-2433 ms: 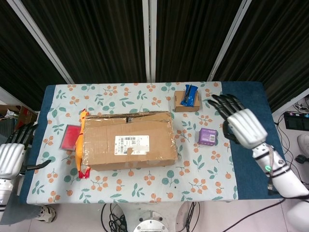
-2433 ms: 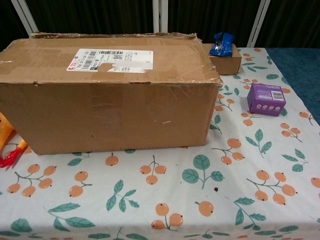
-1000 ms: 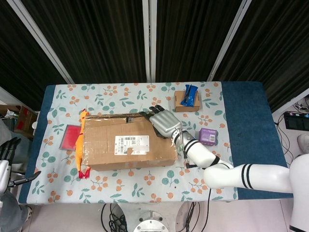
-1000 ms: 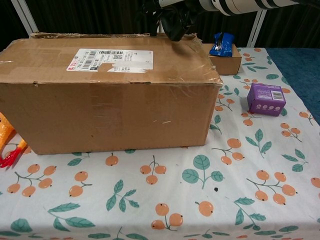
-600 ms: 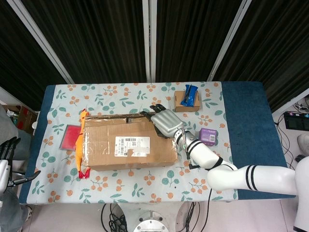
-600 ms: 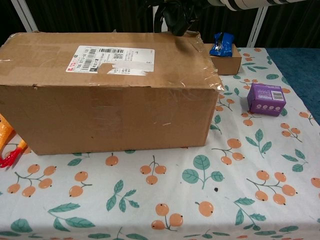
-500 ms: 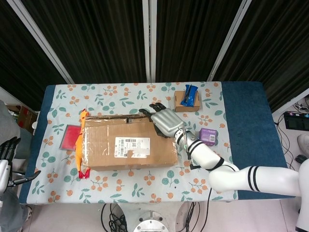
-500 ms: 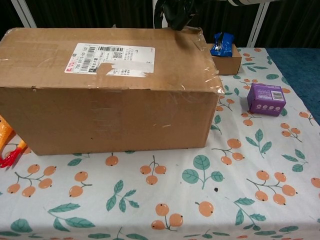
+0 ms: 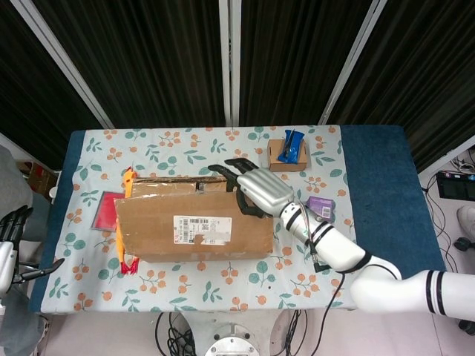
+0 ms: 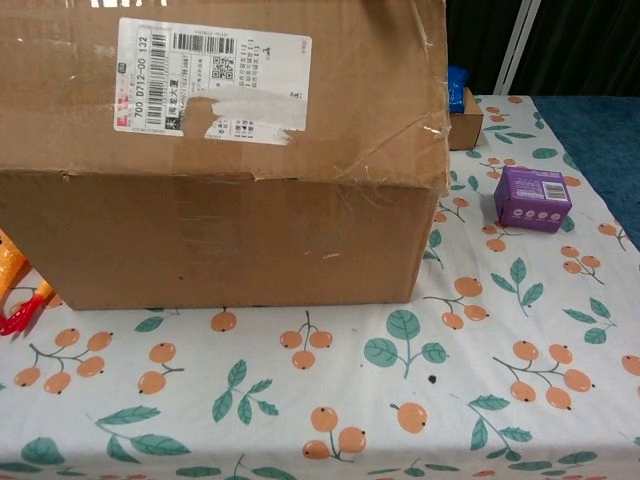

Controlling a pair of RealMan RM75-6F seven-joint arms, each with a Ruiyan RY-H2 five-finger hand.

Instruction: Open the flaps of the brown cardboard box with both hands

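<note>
One brown cardboard box (image 9: pixel 197 226) lies mid-table on the floral cloth (image 9: pixel 223 285), with one purple box (image 9: pixel 322 208), one small carton (image 9: pixel 288 156) and one red packet (image 9: pixel 104 210) around it. The right hand (image 9: pixel 260 189) grips the box's raised top flap (image 10: pixel 230 90) at its far right edge, fingers hooked over it. The left hand (image 9: pixel 9 241) hangs off the table's left edge, well apart from the box, fingers spread and holding nothing.

Brown cardboard box (image 9: pixel 197 222) on floral tablecloth (image 9: pixel 223 144), top flap raised. Right hand (image 9: pixel 258 189) grips flap at far right edge. Left hand (image 9: pixel 9 237) off table, fingers spread. Purple box (image 9: pixel 320 207) beside right forearm.
</note>
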